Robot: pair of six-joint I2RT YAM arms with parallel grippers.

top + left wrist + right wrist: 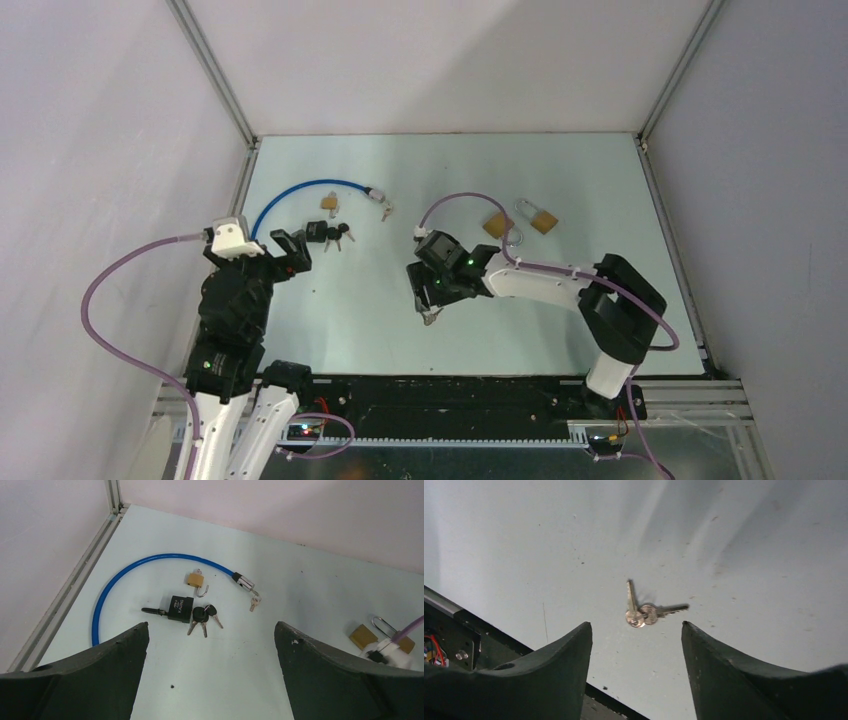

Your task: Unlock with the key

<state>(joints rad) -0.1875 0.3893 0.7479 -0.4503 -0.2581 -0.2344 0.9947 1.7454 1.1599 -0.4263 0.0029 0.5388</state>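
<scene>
Matte pale tabletop (370, 340), lightly speckled. Two flat silver keys (644, 612) (ringed together) are seen lying below the right hand (635, 626), held wide apart. The left hand (211, 626) is likewise spread, near the boxy black padlock (180, 609).

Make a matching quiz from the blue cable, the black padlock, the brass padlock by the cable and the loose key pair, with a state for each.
1 blue cable
2 black padlock
3 brass padlock by the cable
4 loose key pair

A shackle open
B lying apart from every lock
C curved in an arc
D bunch of keys at it

Pairs: 1-C, 2-D, 3-A, 4-B
</scene>
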